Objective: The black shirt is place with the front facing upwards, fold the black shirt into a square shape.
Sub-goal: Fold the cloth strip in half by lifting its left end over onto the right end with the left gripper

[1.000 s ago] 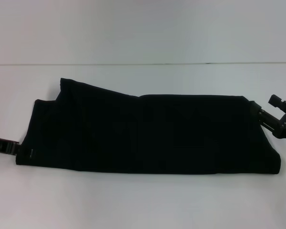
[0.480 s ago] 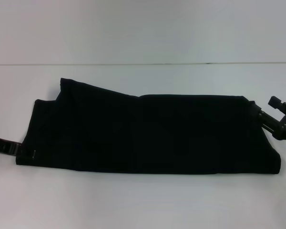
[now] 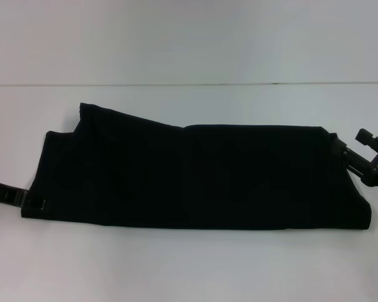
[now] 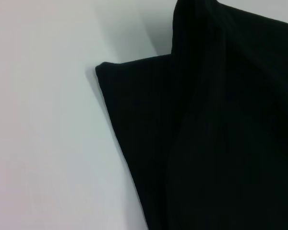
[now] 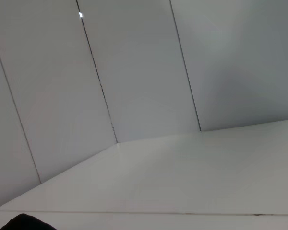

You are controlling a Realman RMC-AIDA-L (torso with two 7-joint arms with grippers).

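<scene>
- One black shirt (image 3: 195, 173) lies on the white table (image 3: 189, 264), folded into a long band that runs across the head view from the robot's left to its right.
- No lettering or neck label shows on the upper side; only plain dark cloth faces up.
- The band's near edge is fairly straight, while the far edge steps up toward the left, where an extra flap of cloth rises to a point.
- In the left wrist view the shirt (image 4: 216, 134) fills one side of the picture, with a folded corner lying flat on the table (image 4: 43, 143) and a second layer draped over it in a soft ridge.
- The left gripper (image 3: 33, 202) sits at the shirt's near left corner, low on the table and right against the cloth edge; whether it is clenched on the fabric or released cannot be told.
- The right gripper (image 3: 345, 154) is at the shirt's right end, touching or just beside the far right corner; its grip state cannot be told either.
- The right wrist view shows mostly the table (image 5: 182, 177) and a panelled wall (image 5: 134, 72), with only a small dark patch of the shirt (image 5: 26, 223) at one corner.
</scene>
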